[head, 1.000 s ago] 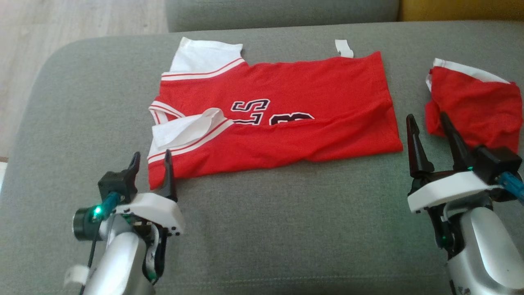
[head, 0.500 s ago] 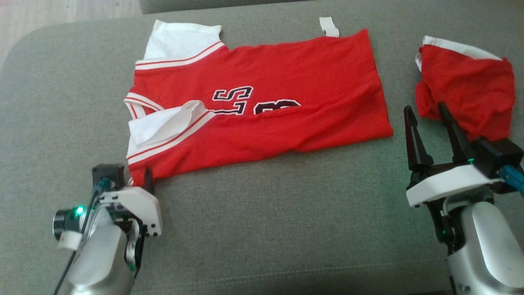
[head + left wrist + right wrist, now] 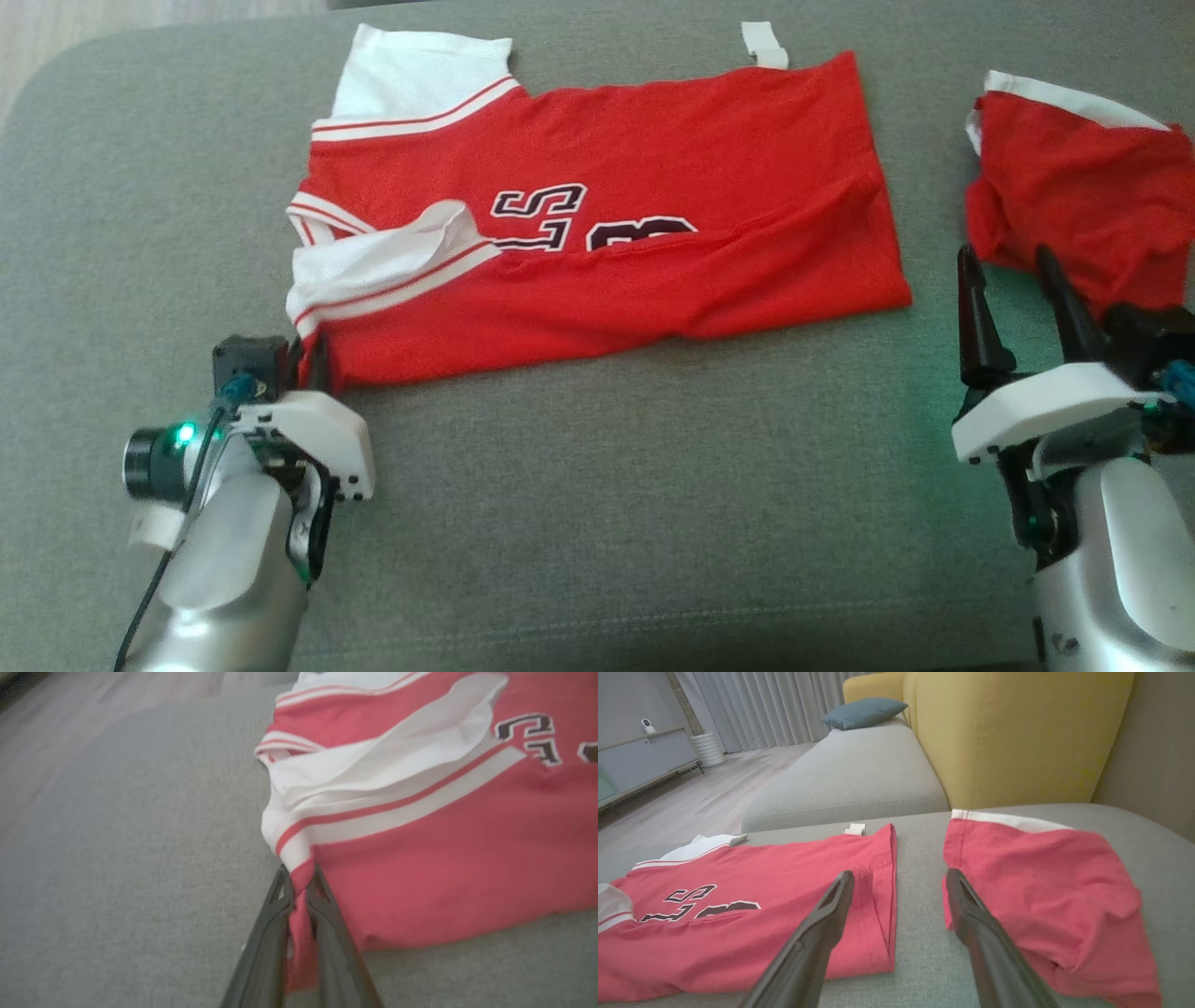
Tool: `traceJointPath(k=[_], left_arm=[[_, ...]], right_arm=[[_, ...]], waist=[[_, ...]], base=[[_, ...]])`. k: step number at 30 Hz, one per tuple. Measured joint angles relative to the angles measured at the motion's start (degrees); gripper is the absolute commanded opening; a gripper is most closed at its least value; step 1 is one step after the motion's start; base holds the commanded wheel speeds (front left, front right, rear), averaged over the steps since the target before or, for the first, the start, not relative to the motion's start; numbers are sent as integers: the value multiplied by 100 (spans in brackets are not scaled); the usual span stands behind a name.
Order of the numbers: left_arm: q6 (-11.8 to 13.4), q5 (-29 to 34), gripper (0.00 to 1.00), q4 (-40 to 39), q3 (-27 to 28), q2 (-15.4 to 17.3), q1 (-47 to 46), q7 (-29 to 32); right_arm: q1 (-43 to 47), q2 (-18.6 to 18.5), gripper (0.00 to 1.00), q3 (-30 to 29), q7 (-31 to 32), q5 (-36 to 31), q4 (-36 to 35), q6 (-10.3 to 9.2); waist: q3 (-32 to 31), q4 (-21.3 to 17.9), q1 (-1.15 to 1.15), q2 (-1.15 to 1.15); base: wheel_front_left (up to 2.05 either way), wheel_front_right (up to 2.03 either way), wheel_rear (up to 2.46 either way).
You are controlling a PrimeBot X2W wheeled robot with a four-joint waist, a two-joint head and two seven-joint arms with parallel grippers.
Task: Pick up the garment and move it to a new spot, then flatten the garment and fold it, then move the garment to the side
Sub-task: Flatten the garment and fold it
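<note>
The garment (image 3: 653, 187) is a red jersey with white sleeves and dark lettering, lying folded lengthwise on the grey cushion (image 3: 597, 523). My left gripper (image 3: 313, 362) sits at its near left corner, and the left wrist view shows the gripper (image 3: 299, 877) shut on that red hem of the garment (image 3: 444, 858). My right gripper (image 3: 1006, 271) stands open beyond the jersey's right edge, holding nothing. In the right wrist view its fingers (image 3: 831, 914) frame the gap between the jersey (image 3: 738, 924) and a second red piece.
A crumpled red piece with a white band (image 3: 1074, 196) lies at the far right, also seen as the red piece (image 3: 1041, 891) in the right wrist view. Behind it stand a yellow sofa back (image 3: 1017, 732), another grey seat (image 3: 850, 779) with a blue cushion (image 3: 864, 711), and wooden floor (image 3: 691, 807).
My left gripper came down onto the jersey's near left corner and its fingers closed on the hem. The head camera shifted slightly. The right gripper stayed open but moved a little.
</note>
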Motion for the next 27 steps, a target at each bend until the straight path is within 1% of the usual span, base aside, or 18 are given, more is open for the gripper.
traceJointPath(k=[2,6,7,12,15,22,23,24,25,27], left_arm=[[38,13,0,-157,-21,-2,-3,-240],[105,154,0,-575,-149,-10,-9,-457],[105,154,0,-575,-149,-10,-9,-457],[145,311,0,-1059,-361,-33,-8,-509],[145,364,0,-1249,-414,-41,-6,-511],[154,411,0,-1488,-528,-33,-5,-550],[155,411,0,-1507,-528,-26,-5,-550],[156,411,0,-1515,-534,-13,-5,-550],[156,411,0,-1515,-535,-2,-5,-550],[156,411,0,-1512,-536,22,-5,-549]], right_arm=[[-2,96,100,-135,165,9,119,0],[-98,179,100,-319,531,111,476,0],[-98,179,100,-319,531,111,476,0],[-549,214,100,-544,957,171,1172,0],[-803,220,100,-625,1138,359,1633,0],[-1412,219,100,-850,1346,372,2540,0],[-1523,208,96,-839,1399,416,2644,0],[-1708,196,33,-821,1459,498,2805,0],[-1772,197,0,-823,1483,472,2858,0],[-1800,199,0,-846,1508,392,2918,0]], waist=[[-10,65,0,0],[-15,210,0,0],[-15,210,0,0],[26,404,0,0],[85,500,0,0],[260,633,0,0],[276,639,0,0],[284,634,0,0],[277,627,0,0],[244,612,0,0]], base=[[0,0,0],[0,0,0],[0,0,0],[0,0,0],[0,0,0],[0,0,0],[0,0,0],[0,0,0],[0,0,0],[0,0,0]])
